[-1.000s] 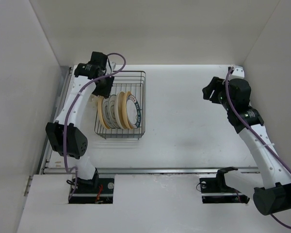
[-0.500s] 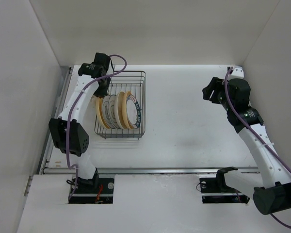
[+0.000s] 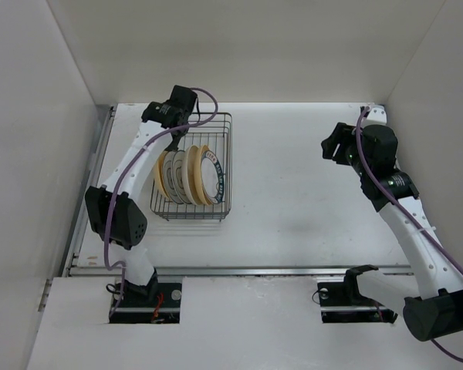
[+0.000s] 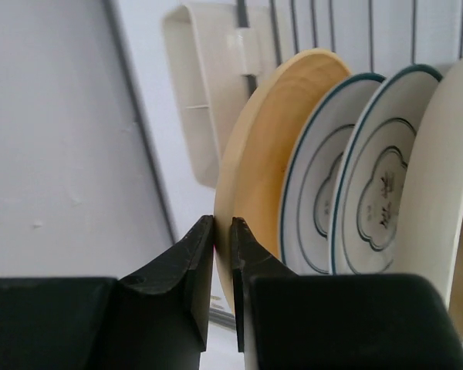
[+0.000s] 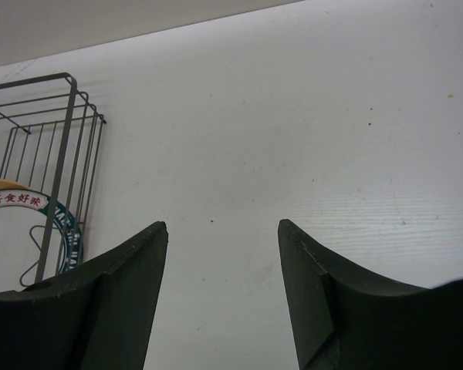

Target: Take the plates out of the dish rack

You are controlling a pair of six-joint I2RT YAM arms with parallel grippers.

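The dish rack (image 3: pixel 216 166) stands left of the table's middle, with several plates upright in its slots. The leftmost is a tan-yellow plate (image 4: pixel 274 146), also seen from above (image 3: pixel 161 176). My left gripper (image 4: pixel 222 231) is shut on its rim, one jaw on each face; from above the gripper (image 3: pixel 172 140) is over the rack's back left. Beside it stand two white plates with thin dark rings (image 4: pixel 318 204) and a teal-rimmed plate (image 3: pixel 221 179). My right gripper (image 5: pixel 222 225) is open and empty over bare table, far right of the rack (image 5: pixel 58 131).
A white plastic holder (image 4: pixel 204 92) hangs on the rack's left side. White walls enclose the table on the left, back and right. A metal rail (image 3: pixel 89 177) runs along the left edge. The right arm (image 3: pixel 401 200) stretches along the right side.
My left wrist has swung to the right, over the rack's back left corner, and the elbow has followed. The plates stand as before. The right arm has not moved.
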